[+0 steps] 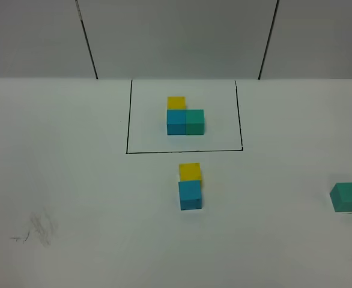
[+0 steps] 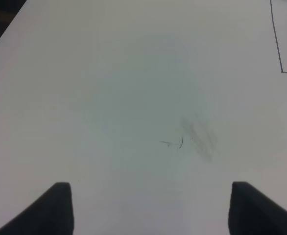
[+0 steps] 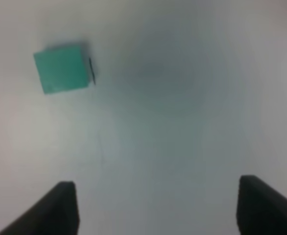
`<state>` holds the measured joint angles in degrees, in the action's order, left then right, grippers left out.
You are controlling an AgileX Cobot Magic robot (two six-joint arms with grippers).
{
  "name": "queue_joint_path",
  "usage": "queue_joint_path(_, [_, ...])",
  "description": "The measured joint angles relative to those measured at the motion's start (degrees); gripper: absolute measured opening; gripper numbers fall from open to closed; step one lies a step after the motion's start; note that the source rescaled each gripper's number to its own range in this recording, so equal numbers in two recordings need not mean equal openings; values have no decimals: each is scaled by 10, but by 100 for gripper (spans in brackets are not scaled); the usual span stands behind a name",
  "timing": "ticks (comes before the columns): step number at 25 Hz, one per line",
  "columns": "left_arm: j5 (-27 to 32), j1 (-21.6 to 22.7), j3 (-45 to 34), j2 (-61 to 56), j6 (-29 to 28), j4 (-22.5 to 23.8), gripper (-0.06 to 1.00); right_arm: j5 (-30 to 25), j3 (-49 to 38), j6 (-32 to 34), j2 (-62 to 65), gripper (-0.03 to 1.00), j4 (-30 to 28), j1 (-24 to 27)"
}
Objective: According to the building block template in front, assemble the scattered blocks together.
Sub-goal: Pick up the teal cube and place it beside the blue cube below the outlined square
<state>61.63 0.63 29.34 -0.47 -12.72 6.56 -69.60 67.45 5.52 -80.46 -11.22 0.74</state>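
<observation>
The building block template (image 1: 185,117) lies inside a thin black rectangle (image 1: 128,120): a yellow cube behind a cyan-blue one, with a teal-green one touching the blue cube's right side. Of the scattered blocks, the yellow cube (image 1: 190,171) touches the cyan-blue cube (image 1: 190,195) just in front of the frame. The teal-green cube (image 1: 346,197) sits alone at the far right. It also shows in the right wrist view as the green cube (image 3: 61,68), well ahead of my open right gripper (image 3: 158,208) and off to one side. My left gripper (image 2: 151,208) is open over bare table. Neither gripper shows in the high view.
The white table (image 1: 74,180) carries grey scuff marks (image 1: 41,229) at the front left, which show again as scuff marks (image 2: 197,137) ahead of the left gripper. A corner of the black frame line (image 2: 280,58) also shows in the left wrist view. Grey wall panels stand behind the table.
</observation>
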Motion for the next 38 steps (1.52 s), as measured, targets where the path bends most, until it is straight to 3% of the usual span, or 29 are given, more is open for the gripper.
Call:
queue_joint_path(3, [0, 0, 0, 0, 0, 0, 50, 8, -42, -137, 2, 68, 8, 0])
queue_joint_path(5, [0, 0, 0, 0, 0, 0, 50, 48, -62, -174, 2, 76, 1, 0])
queue_joint_path(7, [0, 0, 0, 0, 0, 0, 50, 106, -75, -159, 2, 81, -20, 0])
queue_joint_path(9, [0, 0, 0, 0, 0, 0, 50, 164, -78, -104, -2, 83, -29, 0])
queue_joint_path(13, [0, 0, 0, 0, 0, 0, 50, 211, -79, -27, -40, 83, -25, 1])
queue_joint_path(27, [0, 0, 0, 0, 1, 0, 50, 284, -81, -44, -180, 83, 32, 1])
queue_joint_path(38, [0, 0, 0, 0, 1, 0, 50, 372, -130, -51, -198, 83, 57, -4])
